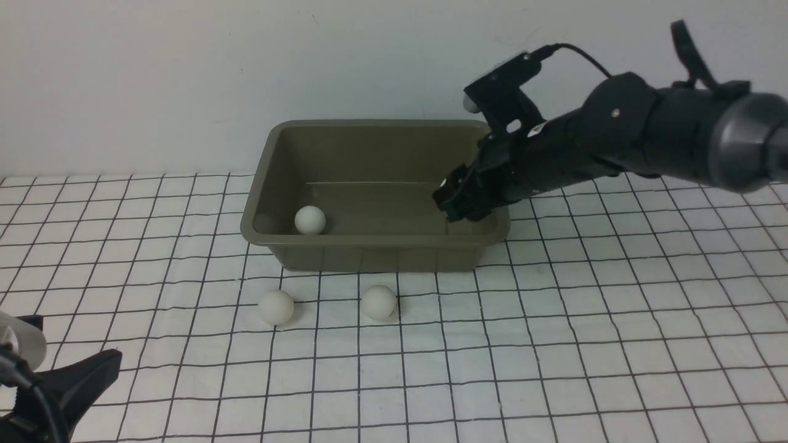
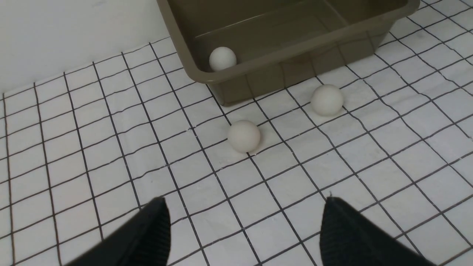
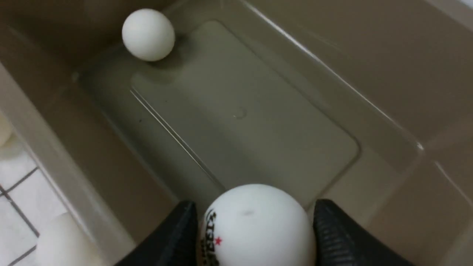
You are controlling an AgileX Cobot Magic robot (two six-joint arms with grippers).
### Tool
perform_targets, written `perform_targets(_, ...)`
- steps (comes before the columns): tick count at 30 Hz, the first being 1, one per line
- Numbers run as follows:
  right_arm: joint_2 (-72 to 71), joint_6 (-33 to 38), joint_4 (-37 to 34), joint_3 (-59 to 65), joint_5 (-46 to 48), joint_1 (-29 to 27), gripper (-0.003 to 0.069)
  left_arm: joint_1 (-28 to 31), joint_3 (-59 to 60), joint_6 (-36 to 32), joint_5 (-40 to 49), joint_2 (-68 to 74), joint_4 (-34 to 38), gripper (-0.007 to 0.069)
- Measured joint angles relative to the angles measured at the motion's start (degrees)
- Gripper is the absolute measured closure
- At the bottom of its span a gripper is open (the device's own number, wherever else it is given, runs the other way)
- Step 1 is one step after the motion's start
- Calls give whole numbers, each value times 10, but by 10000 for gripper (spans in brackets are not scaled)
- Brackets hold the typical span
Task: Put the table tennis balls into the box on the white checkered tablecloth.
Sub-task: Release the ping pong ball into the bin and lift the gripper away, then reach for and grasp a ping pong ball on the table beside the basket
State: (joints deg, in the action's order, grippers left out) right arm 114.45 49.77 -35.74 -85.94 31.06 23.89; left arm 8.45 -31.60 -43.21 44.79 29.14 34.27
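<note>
Behind your box [image 1: 375, 255] rises a plain pale wall [image 1: 135, 80]; beneath it spreads the white checkered tablecloth [image 1: 203, 381], slightly wrinkled. You have four balls: one white ball [image 1: 310, 219] inside the box, toward its left end; two balls [image 1: 380, 303] [image 1: 276, 307] on the cloth just in front of it; and one printed ball [image 3: 258, 227] held between your right jaws [image 3: 257, 225], over the box's right part. Your left jaws [image 2: 245, 229] stand wide apart, in front of the box and to its left.

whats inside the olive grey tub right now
One white ball lies on the floor of the tub, near its left end. The right gripper holds another ball over the right end, hiding part of the floor there.
</note>
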Motion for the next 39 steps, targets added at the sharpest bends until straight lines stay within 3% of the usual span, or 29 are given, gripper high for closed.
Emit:
perform_targets(4, 29, 21, -3, -36, 4, 0, 268, 0, 0, 0, 1, 0, 0, 136)
perform_targets(7, 28, 24, -2, -44, -27, 0, 145, 0, 0, -5, 20, 0, -2, 136)
perform_targets(11, -6, 24, 23, -46, -50, -1, 81, 0, 0, -13, 31, 0, -3, 136)
perform_targets(15, -103, 1, 63, -47, -10, -20, 106, 0, 0, -22, 31, 0, 9, 136)
perform_targets(24, -264, -150, 220, -50, 203, -60, 139, 0, 0, -22, 19, 0, 12, 136)
perform_targets(30, -350, -196, 248, -50, 279, -60, 140, 0, 3, -24, -5, 47, 41, 136)
perform_targets(34, -409, -202, 232, -50, 331, -60, 140, 0, 7, -72, -41, 147, 113, 136)
perform_targets(39, -432, -202, 228, -50, 353, -60, 141, 0, 7, -205, -99, 290, 226, 136)
